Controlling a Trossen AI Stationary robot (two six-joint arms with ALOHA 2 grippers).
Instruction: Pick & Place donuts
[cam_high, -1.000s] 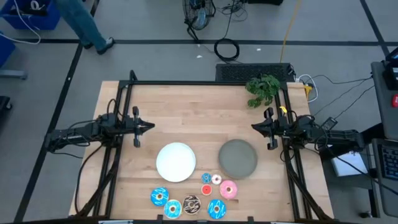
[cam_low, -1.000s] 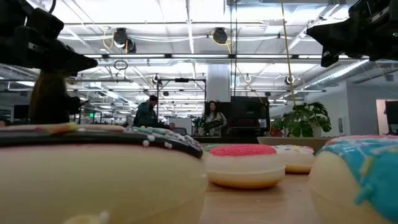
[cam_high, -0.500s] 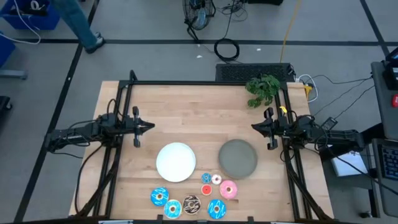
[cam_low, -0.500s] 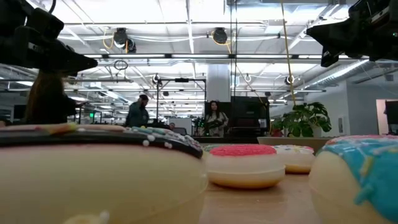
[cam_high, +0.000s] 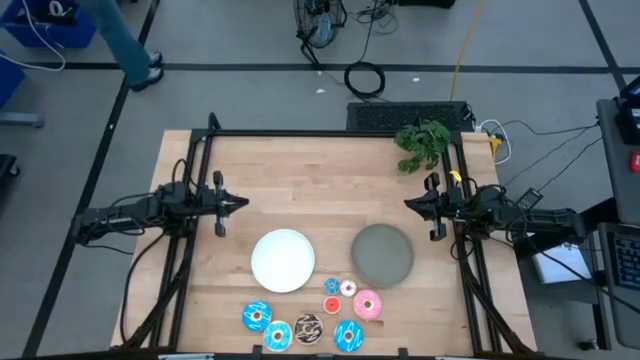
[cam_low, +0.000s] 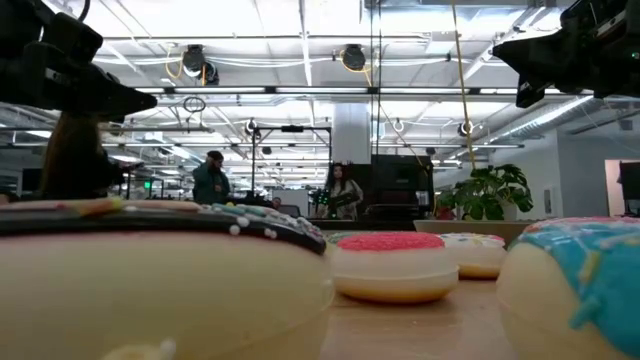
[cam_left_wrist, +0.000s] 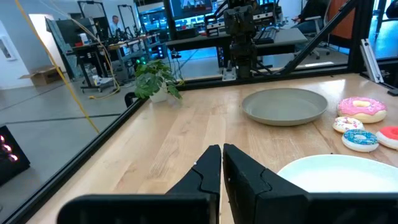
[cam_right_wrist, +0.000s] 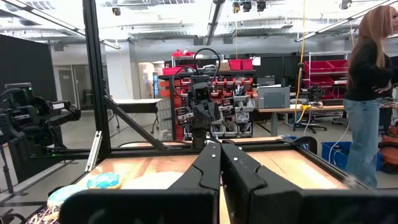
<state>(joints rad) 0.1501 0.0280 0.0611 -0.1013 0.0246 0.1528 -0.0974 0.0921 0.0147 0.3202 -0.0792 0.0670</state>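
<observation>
While both arms hang at their sides of the table (cam_high: 330, 170), I see two plates near the front: a white plate (cam_high: 283, 260) and a grey plate (cam_high: 382, 253), neither holding anything. My donuts all lie on bare wood in front of the plates. Three blue donuts (cam_high: 257, 317) sit along the front edge with a brown sprinkled donut (cam_high: 308, 328) between the second and third of them. Behind those sit a pink donut (cam_high: 367, 304), a tiny red donut (cam_high: 332, 305), a tiny pale donut (cam_high: 347, 289) and another small blue-iced one (cam_high: 331, 287).

My left gripper (cam_high: 240, 204) is clenched, fingers (cam_left_wrist: 205, 174) pressed together on nothing, hovering over the left part of the table, well apart from the donuts. My right gripper (cam_high: 410, 205) mirrors it on the right side, fingers (cam_right_wrist: 208, 163) likewise pinched together and bare.

From table height the nearest donuts fill the lower corners of the frame, cut off and blurred, hiding most of the plates. A potted plant (cam_high: 422, 144) stands at the far right corner. People show in the room beyond.
</observation>
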